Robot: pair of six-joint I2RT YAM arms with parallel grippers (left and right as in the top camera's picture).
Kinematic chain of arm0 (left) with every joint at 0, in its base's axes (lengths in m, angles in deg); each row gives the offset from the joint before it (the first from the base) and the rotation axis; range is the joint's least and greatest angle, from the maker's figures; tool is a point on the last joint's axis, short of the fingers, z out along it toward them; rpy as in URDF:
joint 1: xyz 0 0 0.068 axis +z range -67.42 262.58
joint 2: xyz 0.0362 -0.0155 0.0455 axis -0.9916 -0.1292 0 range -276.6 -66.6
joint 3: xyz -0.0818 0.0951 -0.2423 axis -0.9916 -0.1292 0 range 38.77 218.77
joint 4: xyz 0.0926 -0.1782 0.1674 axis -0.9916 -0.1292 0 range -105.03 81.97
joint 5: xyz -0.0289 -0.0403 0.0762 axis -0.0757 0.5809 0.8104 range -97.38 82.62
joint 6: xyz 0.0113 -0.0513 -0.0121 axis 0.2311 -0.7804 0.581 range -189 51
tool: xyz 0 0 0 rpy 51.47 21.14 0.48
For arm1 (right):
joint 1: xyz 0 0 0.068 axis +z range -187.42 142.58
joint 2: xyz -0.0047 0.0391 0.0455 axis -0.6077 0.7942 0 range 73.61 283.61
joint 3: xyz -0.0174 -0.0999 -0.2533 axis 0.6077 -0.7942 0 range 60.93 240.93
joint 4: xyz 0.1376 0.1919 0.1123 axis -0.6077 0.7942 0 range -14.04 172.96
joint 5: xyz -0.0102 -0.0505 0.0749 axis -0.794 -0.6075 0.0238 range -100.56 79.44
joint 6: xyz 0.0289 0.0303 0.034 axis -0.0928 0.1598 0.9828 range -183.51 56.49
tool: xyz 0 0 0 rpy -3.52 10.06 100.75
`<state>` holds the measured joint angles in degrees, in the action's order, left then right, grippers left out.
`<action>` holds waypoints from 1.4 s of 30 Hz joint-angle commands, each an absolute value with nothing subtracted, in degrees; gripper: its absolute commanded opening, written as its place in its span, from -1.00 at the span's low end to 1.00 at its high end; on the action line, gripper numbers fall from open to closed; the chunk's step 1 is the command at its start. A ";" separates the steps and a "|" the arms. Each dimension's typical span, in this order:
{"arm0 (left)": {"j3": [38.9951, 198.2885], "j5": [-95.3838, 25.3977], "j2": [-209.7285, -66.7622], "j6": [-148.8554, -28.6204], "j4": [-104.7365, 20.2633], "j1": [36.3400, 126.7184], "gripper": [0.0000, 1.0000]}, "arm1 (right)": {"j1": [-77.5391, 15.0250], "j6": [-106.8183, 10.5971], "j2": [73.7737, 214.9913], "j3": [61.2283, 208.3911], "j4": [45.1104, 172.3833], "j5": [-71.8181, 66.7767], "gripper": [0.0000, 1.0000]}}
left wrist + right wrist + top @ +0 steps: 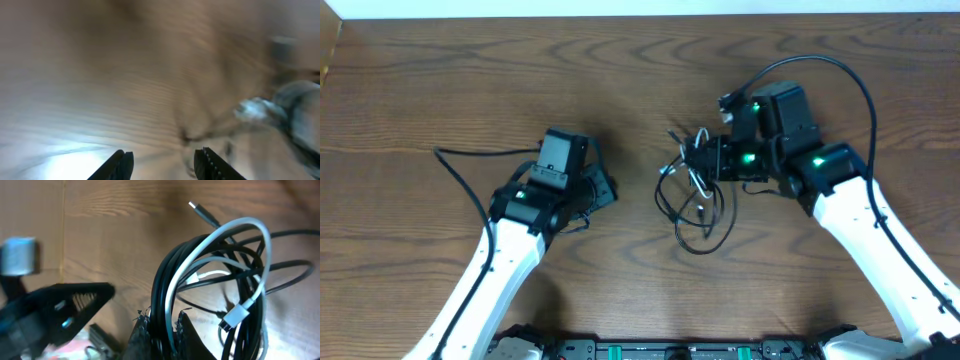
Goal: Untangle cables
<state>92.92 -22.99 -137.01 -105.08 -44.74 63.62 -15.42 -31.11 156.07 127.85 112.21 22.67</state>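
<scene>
The cables (692, 196), black cords and one white, hang in a tangled bundle from my right gripper above the wooden table between the two arms. My right gripper (700, 160) reaches into the bundle's top from the right. In the right wrist view it (161, 317) is shut on several black strands (159, 280) and the white cable (205, 242). A white plug (235, 316) and a black plug (200, 211) hang free. My left gripper (605, 190) sits to the left of the bundle, apart from it. The blurred left wrist view shows its jaws (162, 155) open with nothing between them.
A thick black arm wire (460, 175) trails off to the left of the left arm. Another (820, 65) arches over the right arm. The arms' base bar (670, 350) runs along the table's front edge. The table's far edge (620, 16) is at the top.
</scene>
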 commanded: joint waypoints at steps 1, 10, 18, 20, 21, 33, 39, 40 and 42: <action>94.03 -35.71 -132.49 -97.51 -43.23 63.90 -0.11 | -16.69 -25.93 156.00 127.63 114.03 27.50 -0.97; 92.83 -38.88 -129.08 -99.98 -39.65 59.86 -0.11 | -17.61 -19.48 156.22 127.63 113.94 25.60 -0.97; 89.90 -24.90 -129.08 -114.10 -33.11 48.36 -0.11 | -17.61 -12.27 156.24 127.63 114.53 18.08 -0.97; 89.07 -18.08 -129.19 -117.73 -32.32 43.90 -0.11 | -17.61 -11.15 156.24 127.63 114.42 18.04 -0.97; 88.89 -16.52 -129.19 -118.26 -31.91 42.59 -0.11 | -17.61 -11.17 156.24 127.63 114.31 18.04 -0.98; 88.63 -1.77 -137.36 -120.90 -20.37 30.11 -0.11 | -17.61 -10.82 156.24 127.63 114.90 21.12 -0.97; 88.63 -1.66 -142.32 -120.99 -15.69 30.11 -0.35 | -17.61 -10.87 156.24 127.63 115.95 21.36 -0.97; 88.63 -1.25 -142.63 -120.99 -15.30 30.11 -0.49 | -17.61 -10.95 156.24 127.63 116.15 21.53 -0.98; 88.63 -0.09 -142.78 -120.97 -15.30 30.11 -0.73 | -17.61 -11.85 156.24 127.63 116.17 22.04 -0.98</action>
<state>88.76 -3.50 -142.30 -120.77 -15.65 30.07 -17.37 -11.43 156.28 127.72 115.82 19.61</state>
